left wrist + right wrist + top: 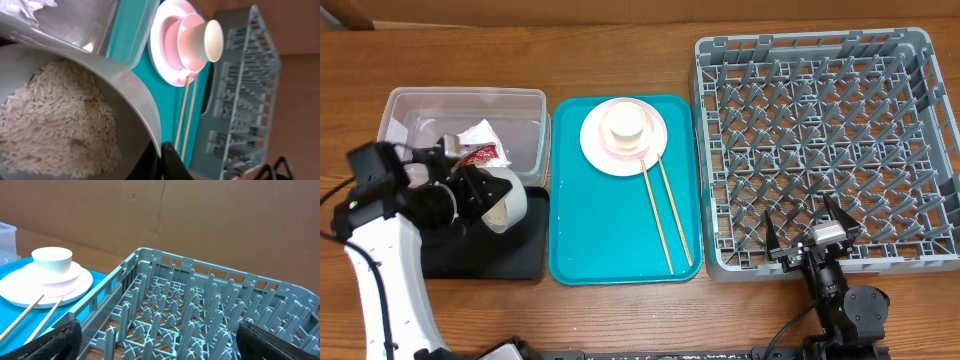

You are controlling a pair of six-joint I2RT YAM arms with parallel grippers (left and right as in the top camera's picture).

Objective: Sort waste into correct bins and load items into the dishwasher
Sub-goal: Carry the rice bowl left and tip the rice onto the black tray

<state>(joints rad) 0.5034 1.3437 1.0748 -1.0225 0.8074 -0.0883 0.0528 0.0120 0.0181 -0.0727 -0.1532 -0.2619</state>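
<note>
Rice [55, 120] fills the white bowl [135, 95], which the left gripper [480, 195] pinches by the rim and holds tilted over the black tray [510, 255], just beside the clear tub [410, 105]. A napkin [478, 132] and a red wrapper [480, 155] lie in the tub. On the teal tray [610, 230], a cup [624, 125] is stacked on the pink plate [595, 140], with the chopsticks [665, 215] touching the plate's edge. The right gripper [807, 228] hangs with fingers spread wide over the near edge of the grey rack [920, 150].

Teal tray [620, 240]; pink plate [595, 140]; grey lattice rack [820, 150]; white rice [55, 120].
</note>
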